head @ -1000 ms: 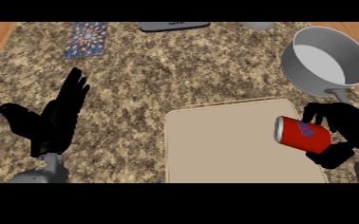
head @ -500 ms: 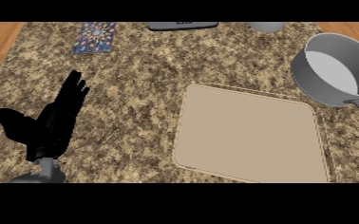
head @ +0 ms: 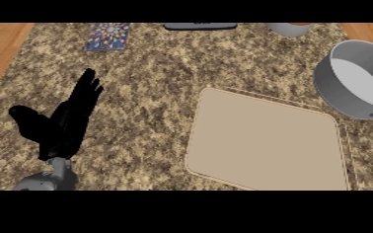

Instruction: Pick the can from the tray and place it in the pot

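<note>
A beige tray (head: 266,143) lies on the speckled counter at the lower right, with nothing on it. The grey pot (head: 351,84) stands at the right edge, partly cut off by the view. No can shows anywhere in the head view. My left hand (head: 64,123) rests open at the lower left, fingers straight and pointing up, well apart from the tray. My right hand is out of the view.
A patterned card (head: 108,36) lies at the far left of the counter. A dark flat object (head: 200,26) and a grey cup (head: 289,28) sit along the far edge. Wooden floor shows at the top left corner.
A second ago my right hand held the red can at the tray's right edge; hand and can have left the view. The view has shifted, so tray and pot now sit further right.
</note>
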